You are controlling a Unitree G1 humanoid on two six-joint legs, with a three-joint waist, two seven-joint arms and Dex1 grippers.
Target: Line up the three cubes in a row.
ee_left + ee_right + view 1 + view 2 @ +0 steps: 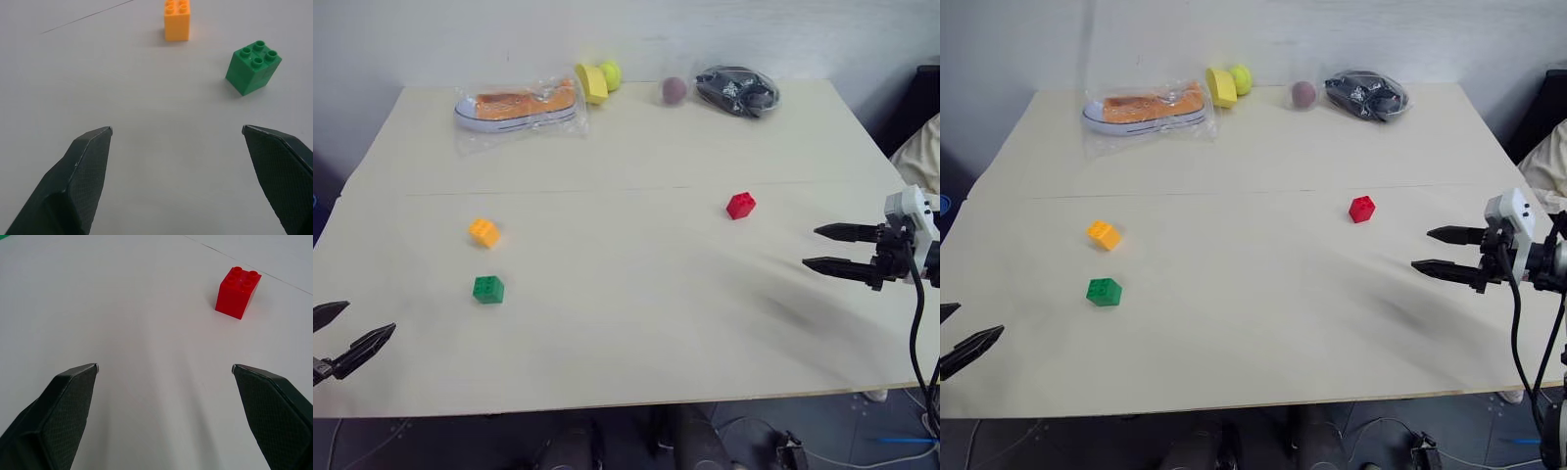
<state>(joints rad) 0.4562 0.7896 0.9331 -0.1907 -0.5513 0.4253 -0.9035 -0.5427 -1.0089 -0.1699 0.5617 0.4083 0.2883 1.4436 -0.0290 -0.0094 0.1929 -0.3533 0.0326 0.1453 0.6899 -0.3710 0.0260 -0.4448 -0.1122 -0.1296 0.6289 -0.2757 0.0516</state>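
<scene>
The table (636, 323) has the cubes still scattered: orange cube (484, 232) and green cube (488, 289) sit close together on the left, w/ the red cube (740, 205) well apart to the right, so no row yet. Left gripper (342, 338) at the near-left edge and right gripper (827, 248) at the right both hang wide open & empty, clear of any cube. Likely best move: right gripper squares its fingers to the red cube's flat sides, closes low on the body, then carries it left into line w/ the other two.
</scene>
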